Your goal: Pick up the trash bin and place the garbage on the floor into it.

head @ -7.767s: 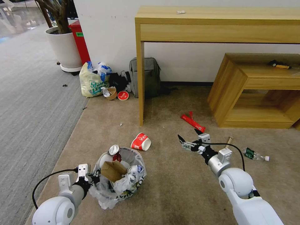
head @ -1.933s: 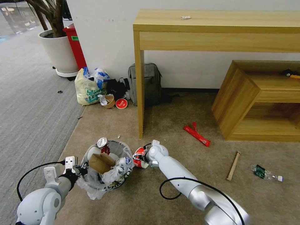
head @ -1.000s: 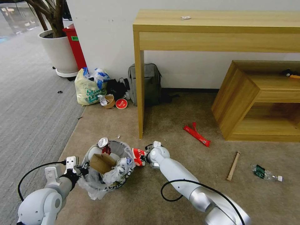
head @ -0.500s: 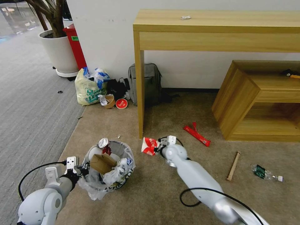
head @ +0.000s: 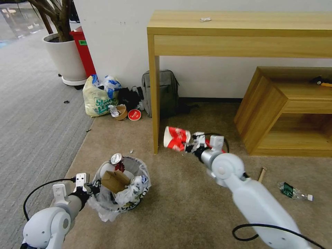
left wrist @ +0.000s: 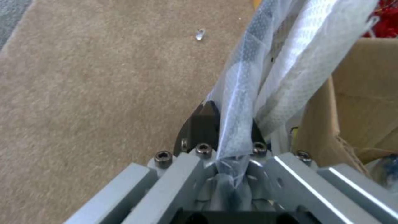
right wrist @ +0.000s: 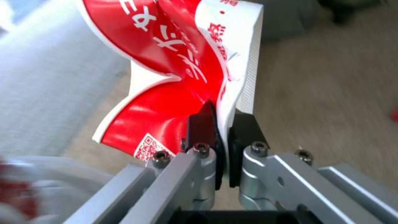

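Above the beige short-pile carpet floor (head: 193, 207), beside the leg of the light wooden table (head: 154, 103), the right end effector (head: 189, 145) holds a crumpled red-and-white paper cup (head: 176, 137) aloft, its fingers (right wrist: 201, 124) pinched nearly shut on the cup's thin wall; the cup lies on its side, long axis pointing leftward away from the wrist; the small round black trash bin with its translucent printed liner (head: 121, 183) sits lower and to the left of the cup, nearer the robot; the left end effector (head: 90, 188) is clamped on the bin's bagged rim, fingers (left wrist: 203, 121) closed over plastic; the cup likely must travel left and downward to clear the rim, over cardboard and a can piled high inside.
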{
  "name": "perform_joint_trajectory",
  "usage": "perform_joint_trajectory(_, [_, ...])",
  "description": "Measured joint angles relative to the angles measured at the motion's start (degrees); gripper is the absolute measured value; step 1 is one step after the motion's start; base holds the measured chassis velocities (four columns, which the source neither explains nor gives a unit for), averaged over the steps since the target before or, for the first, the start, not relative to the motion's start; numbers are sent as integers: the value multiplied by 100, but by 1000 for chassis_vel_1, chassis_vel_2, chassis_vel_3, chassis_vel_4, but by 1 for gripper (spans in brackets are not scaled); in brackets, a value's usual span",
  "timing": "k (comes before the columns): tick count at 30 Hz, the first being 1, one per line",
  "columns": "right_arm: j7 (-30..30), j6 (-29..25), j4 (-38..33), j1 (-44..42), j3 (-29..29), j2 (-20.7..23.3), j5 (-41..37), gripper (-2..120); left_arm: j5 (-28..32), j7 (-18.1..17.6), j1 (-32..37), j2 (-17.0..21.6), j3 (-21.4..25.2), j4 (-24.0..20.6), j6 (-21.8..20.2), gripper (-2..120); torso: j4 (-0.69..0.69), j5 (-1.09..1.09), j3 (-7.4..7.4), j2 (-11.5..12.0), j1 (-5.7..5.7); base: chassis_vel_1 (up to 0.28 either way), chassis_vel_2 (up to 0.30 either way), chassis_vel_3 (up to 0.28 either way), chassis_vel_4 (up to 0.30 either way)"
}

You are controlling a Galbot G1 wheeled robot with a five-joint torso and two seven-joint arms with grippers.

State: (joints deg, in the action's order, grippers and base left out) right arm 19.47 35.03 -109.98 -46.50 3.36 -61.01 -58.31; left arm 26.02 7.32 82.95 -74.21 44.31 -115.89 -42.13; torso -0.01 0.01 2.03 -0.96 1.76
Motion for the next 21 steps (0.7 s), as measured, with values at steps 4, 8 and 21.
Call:
perform_joint_trajectory(4, [-331,34,-421,107,-77,45,15,2,0,-23,-91,14,-94,14,0,0,0,0,0,0,0,0,0,0,0])
perform_joint_trajectory(8, [-676,83,-803,187,-279,30,-50,2,22,-37,-133,138,-168,62,0,0,1,-1,0,0,0,0,0,0,0])
perform_joint_trajectory(21, [-1522,342,-1058,195,-1142,96,53,2,82,-100,-222,294,-317,118,-1,0,0,-1,0,0,-1,0,0,0,0])
